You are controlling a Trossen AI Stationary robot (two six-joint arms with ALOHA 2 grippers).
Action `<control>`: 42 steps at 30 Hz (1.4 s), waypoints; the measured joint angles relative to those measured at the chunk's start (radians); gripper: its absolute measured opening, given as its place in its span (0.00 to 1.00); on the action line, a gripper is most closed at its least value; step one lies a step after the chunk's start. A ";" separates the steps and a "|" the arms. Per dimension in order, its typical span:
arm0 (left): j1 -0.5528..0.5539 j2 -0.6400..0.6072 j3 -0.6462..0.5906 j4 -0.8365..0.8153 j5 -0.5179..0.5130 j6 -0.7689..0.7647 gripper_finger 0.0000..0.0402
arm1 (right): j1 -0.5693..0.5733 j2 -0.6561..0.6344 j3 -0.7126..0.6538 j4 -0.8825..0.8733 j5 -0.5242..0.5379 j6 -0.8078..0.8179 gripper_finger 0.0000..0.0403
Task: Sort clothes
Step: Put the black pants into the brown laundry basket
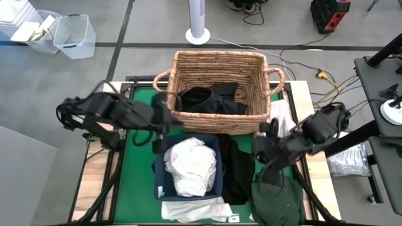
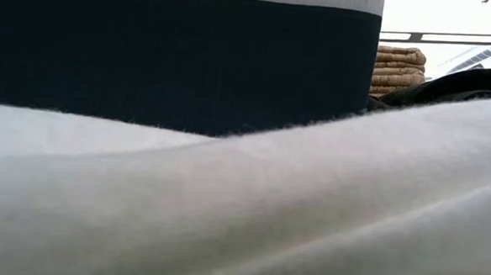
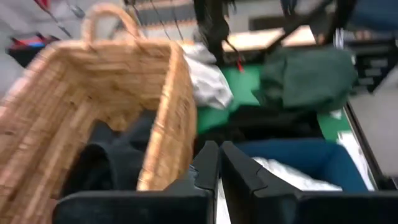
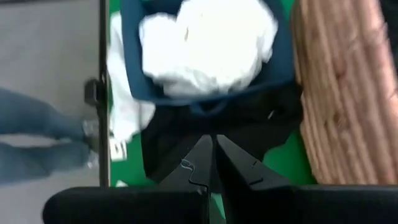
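- The sorting looks partly done: white clothes point(image 1: 190, 164) fill the navy bin point(image 1: 159, 177) at the middle of the tabletop point(image 1: 141, 182), and black clothes point(image 1: 210, 100) lie in the wicker basket point(image 1: 217, 66) at the far edge.
- Left to sort, as I judge it: a black garment point(image 1: 233, 169) spread flat just beside the bin on its right; a dark green garment point(image 1: 276, 198) heaped at the near right corner; a white piece point(image 1: 195, 210) lying flat along the near edge in front of the bin; and another white piece point(image 1: 281, 116) against the basket's right side.
- The white clothes in the bin are crumpled into a rounded mound rising above its rim; the black ones in the basket lie low and folded over themselves.
- The right claw point(image 4: 214, 163) hangs over the flat black garment, its fingers together and empty.
- The left claw point(image 3: 219, 168) sits at the basket's near left corner, between basket and bin, fingers also together and holding nothing.
- In the low view, white fabric and the bin wall block almost everything.
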 joint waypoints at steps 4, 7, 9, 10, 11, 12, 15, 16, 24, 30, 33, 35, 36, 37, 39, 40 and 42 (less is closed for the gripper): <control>0.000 0.000 0.107 -0.024 -0.052 0.012 0.00 | 0.040 -0.007 -0.124 0.001 0.002 0.060 0.03; 0.000 0.000 0.153 -0.023 -0.080 0.038 0.00 | 0.054 -0.008 -0.217 0.024 0.005 0.084 0.03; 0.000 0.000 0.168 -0.023 -0.096 0.048 0.00 | 0.054 -0.014 -0.280 0.070 0.001 0.099 0.03; 0.000 0.000 0.173 -0.024 -0.108 0.051 0.00 | 0.057 -0.019 -0.312 0.103 -0.005 0.103 0.03; 0.000 0.000 0.176 -0.024 -0.116 0.052 0.00 | 0.057 -0.026 -0.344 0.142 -0.012 0.104 0.04; 0.000 0.000 0.177 -0.024 -0.123 0.052 0.00 | 0.058 -0.032 -0.378 0.182 -0.021 0.105 0.05; 0.000 0.000 0.177 -0.033 -0.135 0.052 0.00 | 0.072 -0.053 -0.476 0.294 -0.046 0.125 0.10; 0.000 0.001 0.177 -0.042 -0.136 0.052 0.00 | 0.076 -0.060 -0.506 0.325 -0.052 0.140 0.12; 0.000 0.001 0.163 -0.064 -0.138 0.050 0.00 | 0.090 -0.078 -0.715 0.521 -0.044 0.209 0.38; 0.000 0.002 0.157 -0.071 -0.138 0.049 0.00 | 0.090 -0.058 -0.838 0.639 -0.043 0.224 0.56; 0.000 0.001 0.155 -0.073 -0.138 0.049 0.00 | 0.090 -0.057 -0.901 0.701 -0.043 0.256 0.62; 0.000 0.001 0.151 -0.074 -0.138 0.049 0.00 | 0.090 -0.057 -0.940 0.739 -0.043 0.286 0.64; 0.000 0.001 0.149 -0.075 -0.138 0.049 0.00 | 0.089 -0.057 -0.958 0.757 -0.044 0.299 0.65; 0.000 0.002 0.146 -0.075 -0.138 0.048 0.00 | 0.089 -0.057 -0.976 0.782 -0.044 0.308 0.65; 0.000 0.002 0.138 -0.075 -0.138 0.049 0.00 | 0.089 -0.057 -1.011 0.845 -0.044 0.333 0.66; 0.000 0.001 0.132 -0.075 -0.138 0.048 0.00 | 0.089 -0.057 -1.029 0.872 -0.045 0.348 0.66; 0.000 0.002 0.118 -0.075 -0.138 0.048 0.00 | 0.088 -0.057 -1.067 0.926 -0.044 0.378 0.65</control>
